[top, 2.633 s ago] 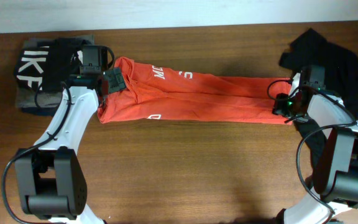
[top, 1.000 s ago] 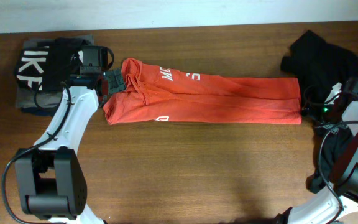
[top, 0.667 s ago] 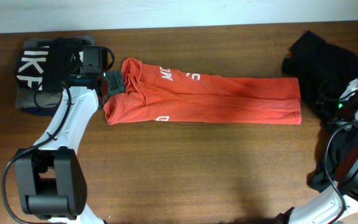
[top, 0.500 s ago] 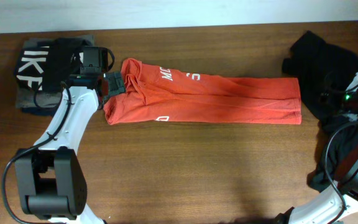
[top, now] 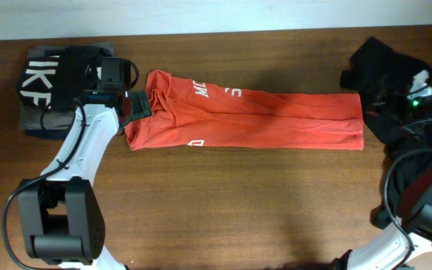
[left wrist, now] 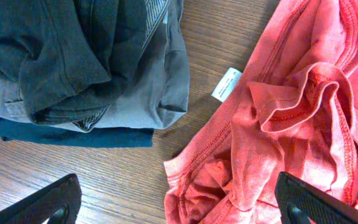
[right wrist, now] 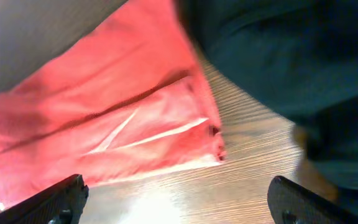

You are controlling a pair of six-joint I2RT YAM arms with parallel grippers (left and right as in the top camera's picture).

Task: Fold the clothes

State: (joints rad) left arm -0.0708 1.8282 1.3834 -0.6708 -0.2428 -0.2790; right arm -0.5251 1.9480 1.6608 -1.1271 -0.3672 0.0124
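right tool off the hem, shirt left lying in a long band

since the earliest view the right tool [right wrist: 180, 198] has let go of the shirt's hem end and drawn away toward 3 o'clock, and the orange-red shirt [top: 261, 120] has slid a little that way and lies straighter. it now rests on the bench [top: 223, 210] as a narrow band running from 9 o'clock to 3 o'clock, slightly toward the 12 o'clock side of centre.

the right tool hangs at the 3 o'clock edge with its fingers spread apart and nothing between them. its own camera shows the hem [right wrist: 204, 134] nearby and the black garment [top: 385, 71] filling the 2 o'clock side. the left tool [left wrist: 182, 200] has hardly moved: it sits at the 9 o'clock end, fingers wide apart, gripping nothing, just over the rumpled collar [left wrist: 303, 99] and white tag [left wrist: 227, 84].

what could go wrong, as i judge it:
- the collar end is bunched, so a fold made now would trap those wrinkles.
- the pile [top: 40, 90] of grey and navy clothes lies just beside the collar, and a careless closing there could catch it too.
- at the other end the black garment lies just beside the hem, so a low reach might pinch the wrong cloth.
- lifting one end alone would likely drag the band askew.
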